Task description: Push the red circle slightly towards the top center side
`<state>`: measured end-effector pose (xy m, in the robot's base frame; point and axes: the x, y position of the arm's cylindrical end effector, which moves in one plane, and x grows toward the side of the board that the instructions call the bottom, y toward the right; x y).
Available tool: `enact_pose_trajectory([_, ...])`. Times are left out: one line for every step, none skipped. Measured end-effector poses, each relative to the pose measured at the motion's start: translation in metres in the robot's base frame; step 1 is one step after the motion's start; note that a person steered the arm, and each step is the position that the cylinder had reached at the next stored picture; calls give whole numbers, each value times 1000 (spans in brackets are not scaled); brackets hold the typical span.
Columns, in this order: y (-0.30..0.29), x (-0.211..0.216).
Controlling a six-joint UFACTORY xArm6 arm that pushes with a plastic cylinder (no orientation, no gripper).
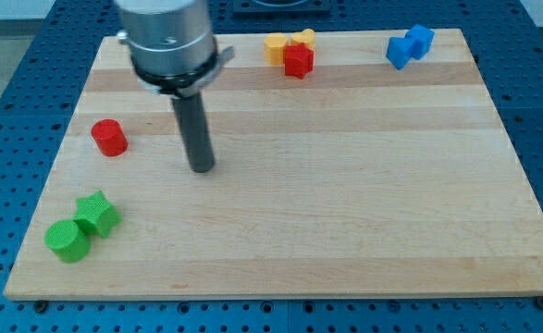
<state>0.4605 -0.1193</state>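
Observation:
The red circle point(109, 137) is a short red cylinder lying near the board's left edge, at mid height in the view. My tip point(202, 167) rests on the wooden board point(345, 185) to the right of the red circle and slightly lower in the view, well apart from it. The rod rises up to the arm's grey head at the view's top left.
A green circle point(67, 240) and a green star point(97, 214) touch each other at the bottom left. A red star point(299, 61) sits with an orange block point(275, 46) and a yellow block point(304, 36) at the top centre. Two blue blocks point(408, 45) lie at the top right.

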Motion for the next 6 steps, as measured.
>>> enact_pose_trajectory([-42, 0])
enact_pose_trajectory([-84, 0])
enact_pose_trajectory([-128, 0])
enact_pose_trajectory([-147, -9])
enact_pose_trajectory([-143, -22])
enact_pose_trajectory([-119, -22])
